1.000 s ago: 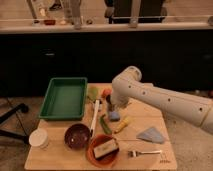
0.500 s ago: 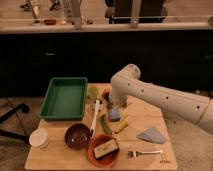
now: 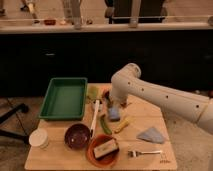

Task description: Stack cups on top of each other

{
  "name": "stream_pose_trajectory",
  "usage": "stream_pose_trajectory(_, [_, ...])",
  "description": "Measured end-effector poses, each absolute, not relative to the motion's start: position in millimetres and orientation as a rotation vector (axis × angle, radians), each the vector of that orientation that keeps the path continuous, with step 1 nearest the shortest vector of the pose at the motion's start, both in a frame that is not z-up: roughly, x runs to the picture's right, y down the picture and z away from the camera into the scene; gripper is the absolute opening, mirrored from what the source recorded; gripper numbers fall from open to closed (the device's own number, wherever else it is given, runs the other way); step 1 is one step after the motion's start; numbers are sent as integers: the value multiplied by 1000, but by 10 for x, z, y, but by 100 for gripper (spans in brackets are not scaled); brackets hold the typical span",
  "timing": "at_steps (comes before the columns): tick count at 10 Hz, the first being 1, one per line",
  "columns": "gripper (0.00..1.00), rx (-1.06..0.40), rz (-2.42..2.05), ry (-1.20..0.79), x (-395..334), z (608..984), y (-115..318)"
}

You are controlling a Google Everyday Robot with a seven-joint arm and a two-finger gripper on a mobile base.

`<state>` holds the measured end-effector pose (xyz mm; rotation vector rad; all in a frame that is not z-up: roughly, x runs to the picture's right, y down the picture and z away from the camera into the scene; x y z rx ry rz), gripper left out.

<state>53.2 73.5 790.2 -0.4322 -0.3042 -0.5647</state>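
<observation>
The cream-white cup point(image 3: 39, 138) stands upright at the table's front left corner, well apart from the arm. My white arm point(image 3: 150, 92) reaches in from the right over the middle of the table. The gripper point(image 3: 110, 101) hangs at its end, pointing down near the table's back middle, mostly hidden by the wrist. A small dark shape point(image 3: 106, 94) sits right by the gripper. I cannot tell whether it is the dark tumbler.
A green tray point(image 3: 64, 97) lies at the back left. In front are a dark purple bowl point(image 3: 77, 136), an orange bowl point(image 3: 95, 156) holding a sponge, a fork point(image 3: 144, 152) and a grey-blue cloth point(image 3: 151, 135). A white utensil point(image 3: 95, 117), a blue item point(image 3: 114, 113) and green and yellow pieces lie mid-table.
The arm has shifted only slightly over the table's middle. The things on the table have not moved.
</observation>
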Motion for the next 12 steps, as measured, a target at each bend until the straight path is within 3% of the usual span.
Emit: stream_pose_trajectory(12, [0, -372, -639, -337, 469, 8333, 258])
